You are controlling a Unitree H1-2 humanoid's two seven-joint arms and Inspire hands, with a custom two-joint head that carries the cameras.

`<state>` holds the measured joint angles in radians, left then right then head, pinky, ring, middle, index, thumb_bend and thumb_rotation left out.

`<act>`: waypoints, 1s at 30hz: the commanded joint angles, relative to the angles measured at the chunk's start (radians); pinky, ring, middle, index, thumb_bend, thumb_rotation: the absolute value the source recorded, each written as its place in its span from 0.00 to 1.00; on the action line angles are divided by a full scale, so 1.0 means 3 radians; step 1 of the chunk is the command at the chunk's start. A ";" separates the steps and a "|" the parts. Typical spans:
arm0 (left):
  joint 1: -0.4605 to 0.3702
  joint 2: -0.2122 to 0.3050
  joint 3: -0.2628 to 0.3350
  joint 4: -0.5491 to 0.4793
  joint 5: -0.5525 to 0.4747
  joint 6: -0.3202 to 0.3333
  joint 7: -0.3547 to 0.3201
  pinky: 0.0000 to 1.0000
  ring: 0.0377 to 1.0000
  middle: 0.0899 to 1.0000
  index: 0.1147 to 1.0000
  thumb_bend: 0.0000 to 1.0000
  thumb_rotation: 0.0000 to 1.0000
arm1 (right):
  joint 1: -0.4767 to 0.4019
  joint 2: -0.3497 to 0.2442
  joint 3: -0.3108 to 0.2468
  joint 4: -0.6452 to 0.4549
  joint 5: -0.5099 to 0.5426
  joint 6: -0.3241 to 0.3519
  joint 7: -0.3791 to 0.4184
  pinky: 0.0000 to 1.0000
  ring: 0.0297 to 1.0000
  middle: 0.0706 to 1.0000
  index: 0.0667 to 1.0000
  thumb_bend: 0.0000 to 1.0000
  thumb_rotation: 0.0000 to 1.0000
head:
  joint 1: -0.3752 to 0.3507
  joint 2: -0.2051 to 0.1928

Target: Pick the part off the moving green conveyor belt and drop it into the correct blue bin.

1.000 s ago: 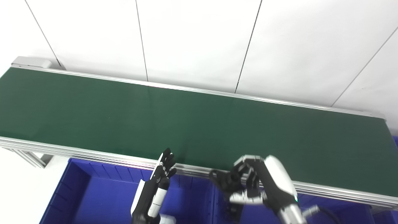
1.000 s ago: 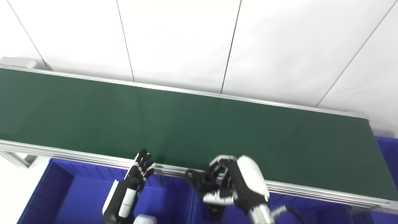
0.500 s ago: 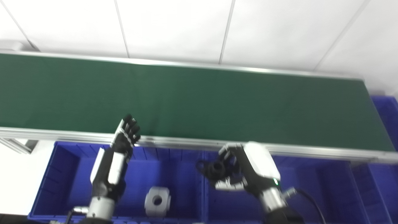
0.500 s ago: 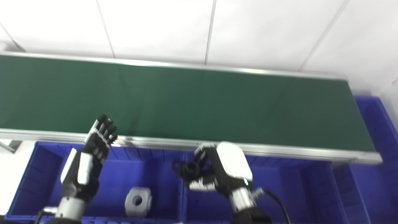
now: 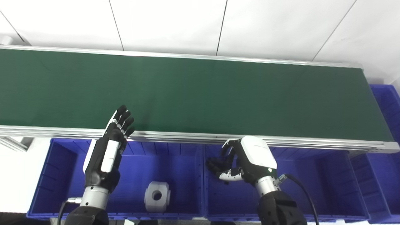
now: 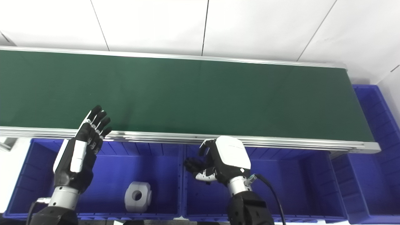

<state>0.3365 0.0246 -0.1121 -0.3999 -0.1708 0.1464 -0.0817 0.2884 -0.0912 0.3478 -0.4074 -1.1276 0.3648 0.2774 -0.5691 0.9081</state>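
Note:
The green conveyor belt (image 5: 200,93) runs across the view with no part on it. My right hand (image 5: 247,159) is curled shut on a small black part (image 5: 214,164) and holds it just inside the left end of the middle blue bin (image 5: 312,181), below the belt's near rail. The part is mostly hidden by the black fingers. My left hand (image 5: 107,150) is open and empty, fingers straight and pointing up over the belt's near rail, above the left blue bin (image 5: 62,175).
A white block with a round hole (image 5: 157,196) lies on the floor of the left bin. Another blue bin (image 5: 386,103) stands past the belt's right end. A white panelled wall rises behind the belt.
The camera has tilted down, bringing the bins into view. My right hand has come back off the belt's near rail with the black part and lowered into the middle bin. My left hand stays open.

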 commanded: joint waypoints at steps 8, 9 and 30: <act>-0.0024 -0.0039 0.0009 -0.0085 -0.0011 -0.0039 -0.0017 0.93 0.94 0.95 0.94 0.69 0.84 | -0.0062 0.0029 -0.0050 -0.0004 -0.0352 0.0160 0.0203 0.18 0.23 0.43 0.45 0.53 0.00 | 0.0020 -0.0012; -0.0023 -0.0039 0.0009 -0.0086 -0.0011 -0.0040 -0.0016 0.92 0.94 0.95 0.94 0.68 0.84 | -0.0066 0.0031 -0.0056 -0.0005 -0.0401 0.0182 0.0256 0.18 0.23 0.43 0.45 0.53 0.00 | 0.0020 -0.0012; 0.0140 -0.0104 -0.0154 -0.0016 0.0201 -0.0212 -0.0021 0.90 0.92 0.93 0.95 0.73 0.85 | 0.0403 0.0408 -0.0387 -0.0932 0.0631 0.0155 0.0279 0.31 0.37 0.44 0.48 0.52 0.09 | 0.0592 -0.0197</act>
<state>0.3795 -0.0036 -0.1482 -0.3939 -0.1242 0.1328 -0.0808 0.3957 -0.0041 0.2377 -0.6219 -1.0028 0.4288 0.3989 -0.3930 0.8484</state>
